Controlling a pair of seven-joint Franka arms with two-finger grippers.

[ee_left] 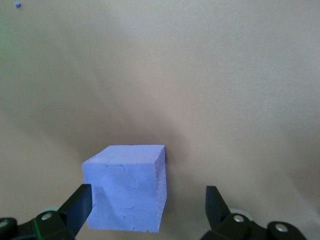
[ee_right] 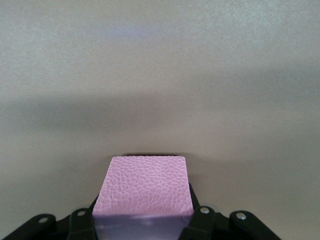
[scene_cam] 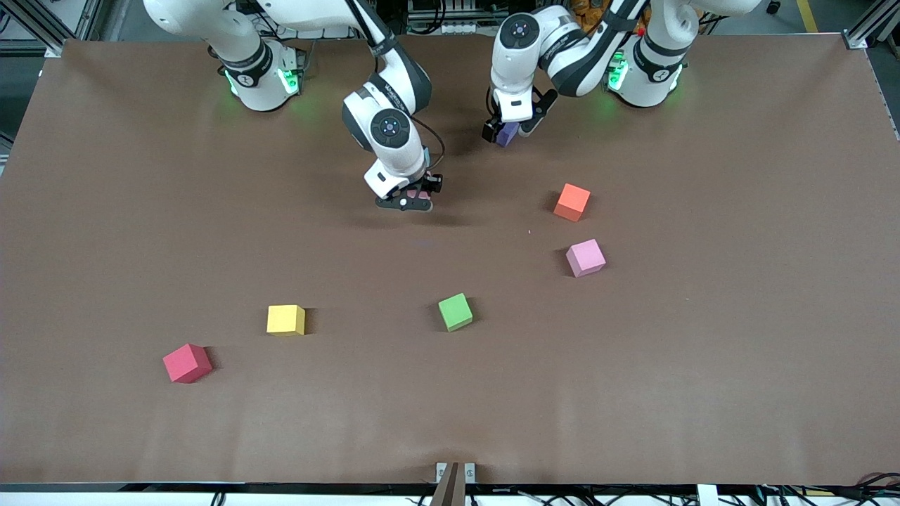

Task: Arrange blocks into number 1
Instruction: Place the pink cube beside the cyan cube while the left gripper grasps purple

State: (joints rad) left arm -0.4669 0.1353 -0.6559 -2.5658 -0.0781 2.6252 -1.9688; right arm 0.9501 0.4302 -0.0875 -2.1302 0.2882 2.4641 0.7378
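Observation:
My left gripper (scene_cam: 508,131) is open and low at the table, close to the arms' bases, straddling a purple block (scene_cam: 506,133). In the left wrist view the purple block (ee_left: 127,192) rests on the table; one finger (ee_left: 80,206) is right against its side and the other stands well apart. My right gripper (scene_cam: 415,197) is shut on a pink block (ee_right: 142,187), just above the table's middle. A second pink block (scene_cam: 585,257) and a yellow block (scene_cam: 285,320) lie loose, nearer to the front camera.
An orange cube (scene_cam: 571,202) lies just farther from the camera than the loose pink block. A green cube (scene_cam: 455,312) sits near the middle, and a red cube (scene_cam: 187,362) lies toward the right arm's end, beside the yellow block.

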